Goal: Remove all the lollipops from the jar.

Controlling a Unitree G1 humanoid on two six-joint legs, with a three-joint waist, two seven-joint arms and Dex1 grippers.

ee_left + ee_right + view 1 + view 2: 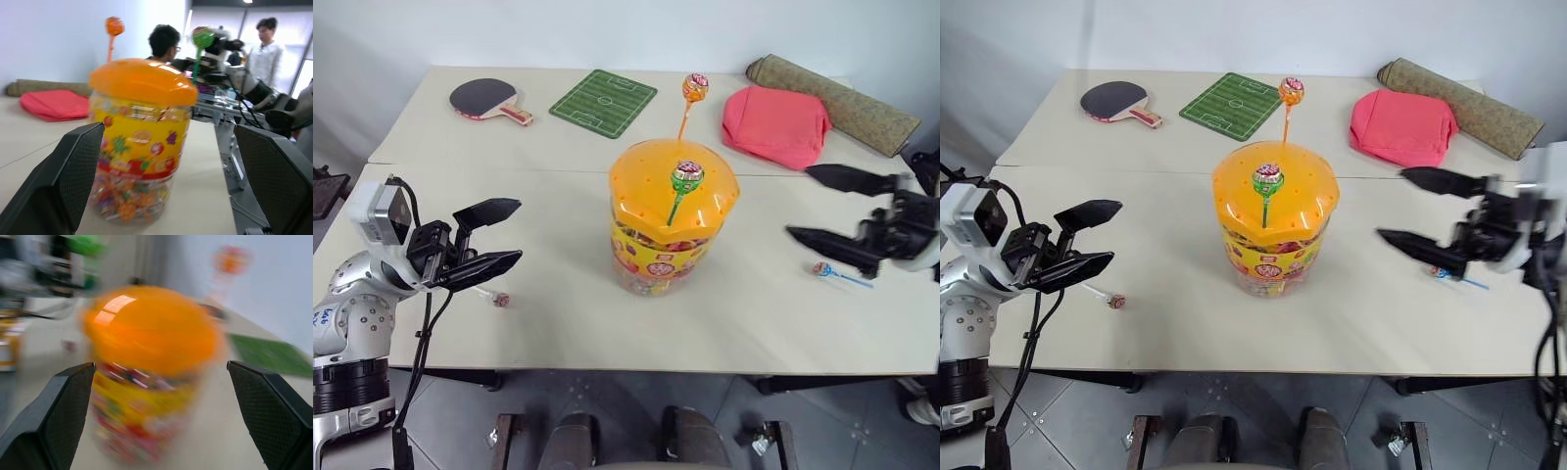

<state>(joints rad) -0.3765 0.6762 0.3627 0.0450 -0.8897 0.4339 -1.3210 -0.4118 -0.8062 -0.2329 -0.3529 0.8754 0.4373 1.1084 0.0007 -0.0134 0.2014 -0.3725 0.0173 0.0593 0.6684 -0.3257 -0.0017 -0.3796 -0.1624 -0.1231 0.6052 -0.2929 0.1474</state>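
The jar, a clear tub with a yellow label and a domed orange lid, stands mid-table. Two lollipops stick up from its lid: one on an orange stick at the back, one on a green stick nearer the front. A lollipop with a white stick lies on the table by my left gripper, which is open, empty and pointed at the jar from the left. Another lollipop on a blue stick lies under my right gripper, which is also open and empty, right of the jar.
At the back of the table lie a table-tennis paddle, a green football-pitch mat, a pink folded cloth and a rolled mat. In the left wrist view, people stand behind the jar.
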